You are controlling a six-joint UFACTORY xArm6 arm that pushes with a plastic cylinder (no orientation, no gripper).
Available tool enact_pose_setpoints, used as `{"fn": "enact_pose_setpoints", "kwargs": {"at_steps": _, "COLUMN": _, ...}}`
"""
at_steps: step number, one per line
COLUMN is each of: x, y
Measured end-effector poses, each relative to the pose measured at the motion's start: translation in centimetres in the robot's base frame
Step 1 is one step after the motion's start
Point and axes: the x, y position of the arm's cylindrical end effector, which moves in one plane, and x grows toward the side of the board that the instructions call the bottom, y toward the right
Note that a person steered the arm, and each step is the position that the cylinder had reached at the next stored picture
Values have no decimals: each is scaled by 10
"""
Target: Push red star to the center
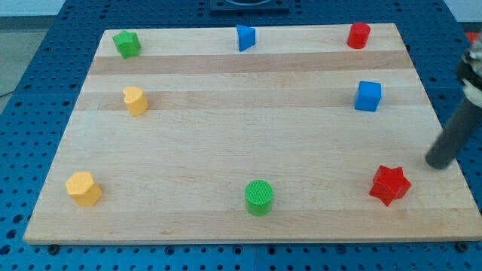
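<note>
The red star point(389, 184) lies near the bottom right corner of the wooden board point(248, 143). My tip point(436, 163) is at the board's right edge, a short way to the right of the star and slightly above it, not touching it. The dark rod rises from the tip toward the view's upper right.
A green star point(126, 44), a blue triangle point(245, 37) and a red cylinder point(358, 35) line the top. A blue cube point(368, 96) sits at the right, a yellow block point(135, 100) at the left, an orange-yellow block point(83, 188) at the bottom left, and a green cylinder point(259, 197) at the bottom middle.
</note>
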Motion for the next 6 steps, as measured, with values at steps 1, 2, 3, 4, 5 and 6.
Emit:
{"fn": "enact_pose_setpoints", "kwargs": {"at_steps": 1, "x": 40, "y": -13}}
{"fn": "enact_pose_setpoints", "kwargs": {"at_steps": 2, "x": 43, "y": -53}}
{"fn": "enact_pose_setpoints", "kwargs": {"at_steps": 3, "x": 13, "y": -112}}
{"fn": "enact_pose_setpoints", "kwargs": {"at_steps": 4, "x": -30, "y": -156}}
{"fn": "enact_pose_setpoints", "kwargs": {"at_steps": 5, "x": -77, "y": -178}}
{"fn": "enact_pose_setpoints", "kwargs": {"at_steps": 6, "x": -86, "y": -174}}
